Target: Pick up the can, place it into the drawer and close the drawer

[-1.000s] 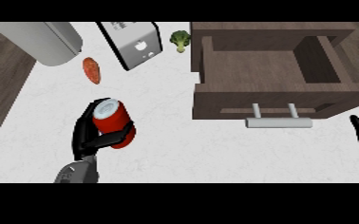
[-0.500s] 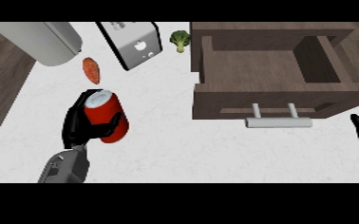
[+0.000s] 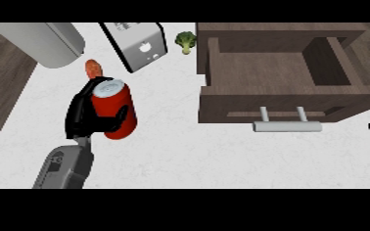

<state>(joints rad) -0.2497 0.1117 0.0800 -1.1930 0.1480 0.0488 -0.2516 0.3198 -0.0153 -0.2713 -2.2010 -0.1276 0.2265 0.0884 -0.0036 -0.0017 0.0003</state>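
Red cylindrical can (image 3: 115,108) (left hand (image 3: 86,115) wrapped).

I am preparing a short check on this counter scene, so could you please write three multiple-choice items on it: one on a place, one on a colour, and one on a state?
1. Where is the broccoli?
A. Inside the drawer
B. On the counter between the toaster and the drawer
C. In the left hand

2. What colour is the can's body?
A. Red
B. Blue
C. Green

3. What state is the drawer in?
A. Closed
B. Open, with the can inside
C. Open, with nothing showing inside

Answers:
1. B: the broccoli lies on the white counter, right of the toaster and just left of the drawer.
2. A: the can, held in the curled left hand, has a red body and a silver top.
3. C: the drawer is pulled out, its handle toward the viewer, and only its bare brown floor shows.
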